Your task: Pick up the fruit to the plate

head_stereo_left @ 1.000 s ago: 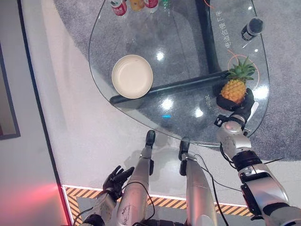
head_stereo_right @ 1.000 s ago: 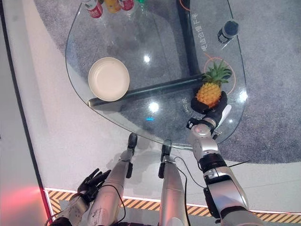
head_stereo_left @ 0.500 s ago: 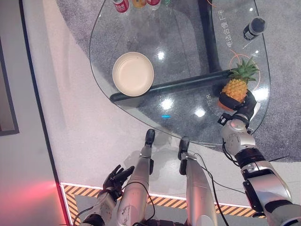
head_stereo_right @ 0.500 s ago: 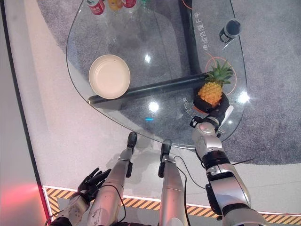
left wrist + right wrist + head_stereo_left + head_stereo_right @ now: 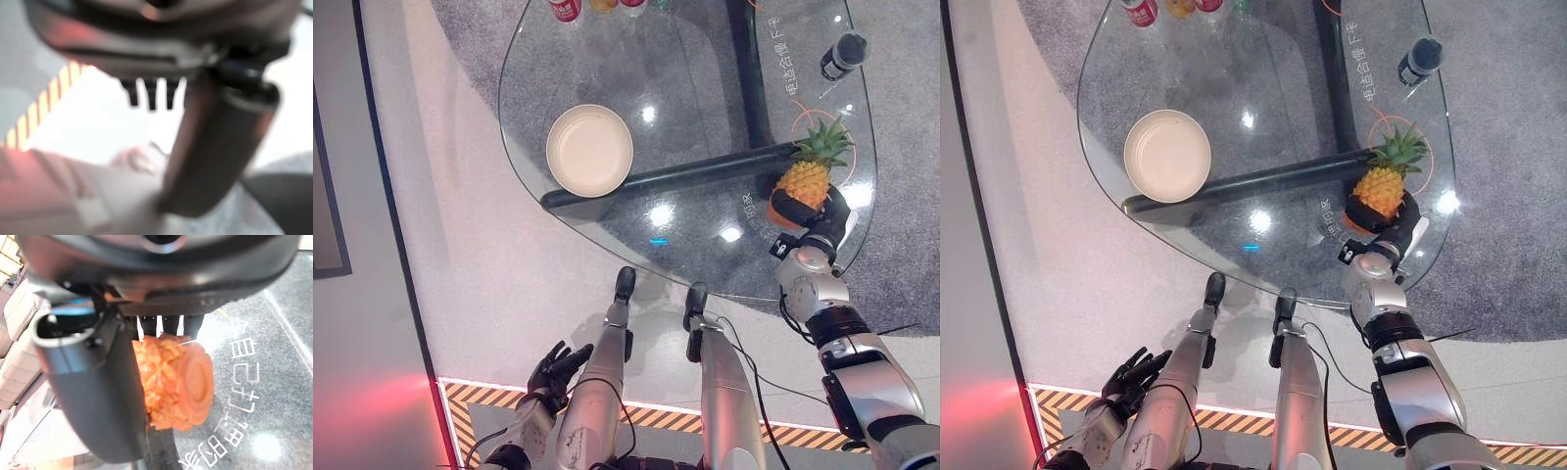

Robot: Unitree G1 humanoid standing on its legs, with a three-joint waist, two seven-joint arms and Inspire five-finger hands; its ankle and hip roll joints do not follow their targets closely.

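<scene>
At the right edge of the glass table [image 5: 607,59], the right hand [image 5: 815,217] has its fingers and thumb curled round the lower body of the pineapple [image 5: 806,180]. In the right wrist view the thumb lies against one side of the fruit [image 5: 173,384] and the fingers close over it from above, its cut base facing the camera. The pineapple's green crown points toward the far edge, over an orange ring marked on the glass. The plate [image 5: 589,154] sits well apart from it, near the left edge, and holds nothing. A dark bottle [image 5: 843,55] stands near the far right corner, and several bottles and cans [image 5: 597,8] line the far edge. The left hand [image 5: 552,373] hangs low beside the table's near edge, over the floor, its fingers loosely spread and holding nothing.
</scene>
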